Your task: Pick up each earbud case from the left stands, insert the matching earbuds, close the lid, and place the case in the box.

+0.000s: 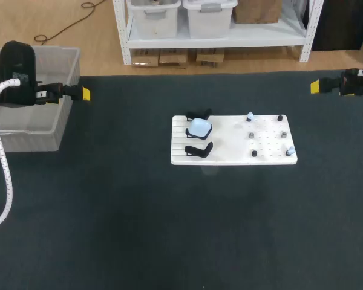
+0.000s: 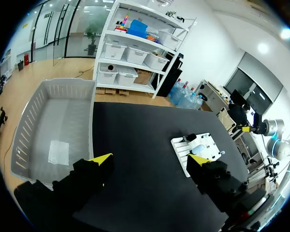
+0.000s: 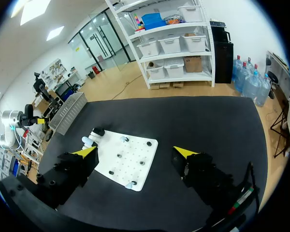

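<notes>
A white board (image 1: 230, 155) lies mid-table. Three black stands occupy its left part; the middle stand (image 1: 193, 134) carries a pale blue earbud case (image 1: 200, 127), while the far stand (image 1: 198, 115) and near stand (image 1: 198, 150) are bare. Two pale blue earbuds sit on pegs, one (image 1: 250, 116) at the far middle, one (image 1: 289, 150) at the near right. My left gripper (image 1: 83, 93) hovers open at the far left beside the bin, empty (image 2: 150, 162). Far right, my right gripper (image 1: 316, 86) stands open and empty (image 3: 135, 152). The case (image 3: 89, 141) and an earbud (image 3: 130, 185) show ahead of it.
A clear plastic bin (image 1: 60, 130) stands at the table's far left edge, under my left arm, with a flat clear item inside (image 2: 58, 152). Several small black pegs (image 1: 254, 153) stud the board's right half. Dark mat (image 1: 169, 229) covers the table.
</notes>
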